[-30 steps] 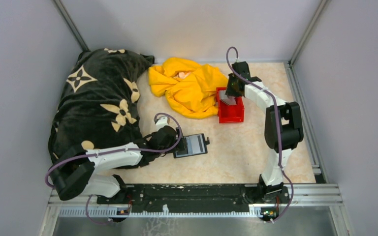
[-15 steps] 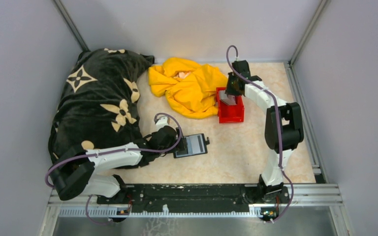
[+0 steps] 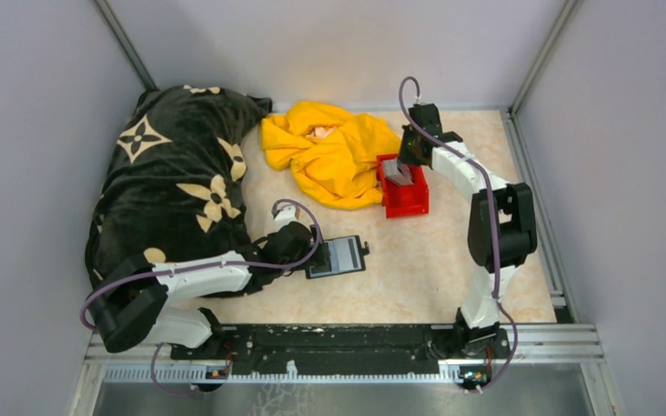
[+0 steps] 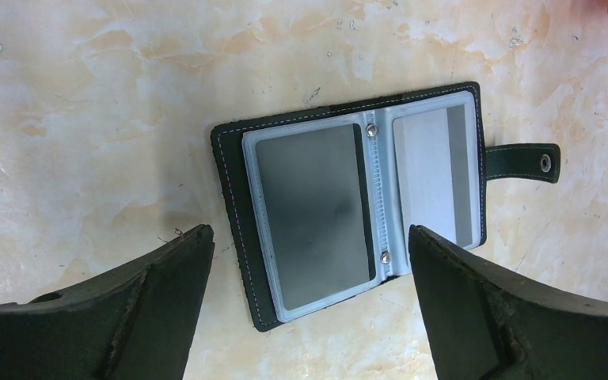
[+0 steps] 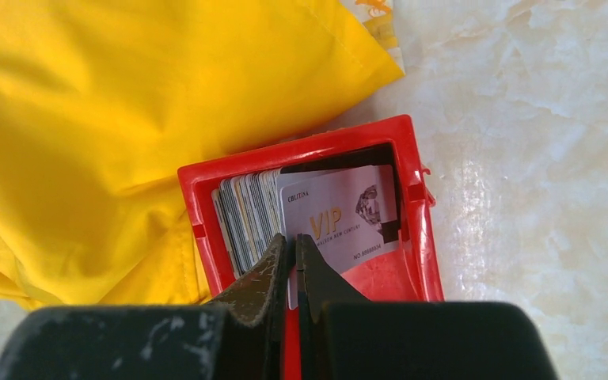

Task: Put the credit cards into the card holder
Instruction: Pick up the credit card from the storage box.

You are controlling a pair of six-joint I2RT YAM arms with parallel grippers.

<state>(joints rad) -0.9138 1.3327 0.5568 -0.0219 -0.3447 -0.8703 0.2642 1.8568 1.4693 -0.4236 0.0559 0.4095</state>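
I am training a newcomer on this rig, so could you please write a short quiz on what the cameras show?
1. True or false: the card holder lies shut.
2. The stacked credit cards stand in: A) the red bin, B) the yellow cloth, C) the black blanket?
3. Fill in: the left gripper is ___, the right gripper shut.
Key: 1 false; 2 A; 3 open.

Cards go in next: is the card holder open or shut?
Open: the card holder lies spread flat, clear sleeves facing up, snap tab unfastened.
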